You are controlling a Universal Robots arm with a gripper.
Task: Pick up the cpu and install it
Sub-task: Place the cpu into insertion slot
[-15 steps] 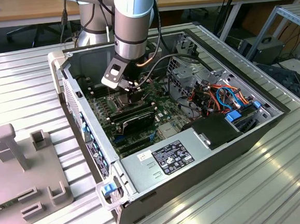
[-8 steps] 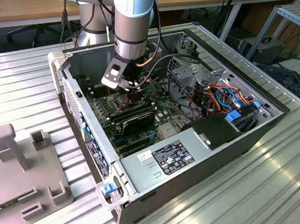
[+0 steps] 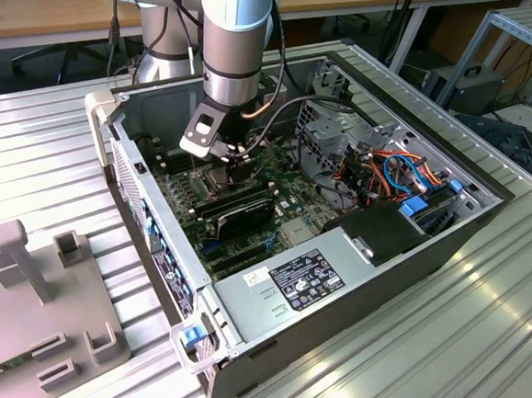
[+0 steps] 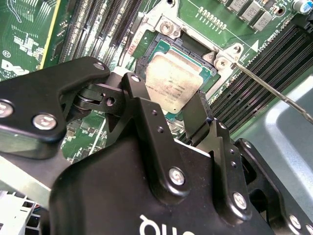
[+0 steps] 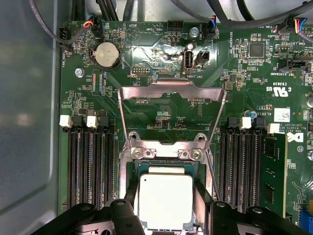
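The cpu (image 5: pixel 165 208) is a flat silver-grey square lying level in the dark socket (image 5: pixel 166 169) on the green motherboard (image 5: pixel 244 73). In both wrist views my gripper (image 5: pixel 165 215) has its black fingers (image 5: pixel 130 198) closed against two opposite edges of the cpu (image 4: pixel 172 82). The socket's metal frame (image 5: pixel 173 93) is hinged open and stands raised beyond the chip. In the exterior view my gripper (image 3: pixel 236 169) reaches down into the open computer case (image 3: pixel 158 226), and the arm hides the chip there.
Rows of black memory slots (image 5: pixel 90 166) flank the socket on both sides. A thin metal socket lever (image 4: pixel 274 90) sticks out beside it. In the case are long black memory sticks (image 3: pixel 234 206), a power supply (image 3: pixel 318 278) and cable bundles (image 3: pixel 402 174). A grey fixture (image 3: pixel 34 300) lies at the exterior view's left.
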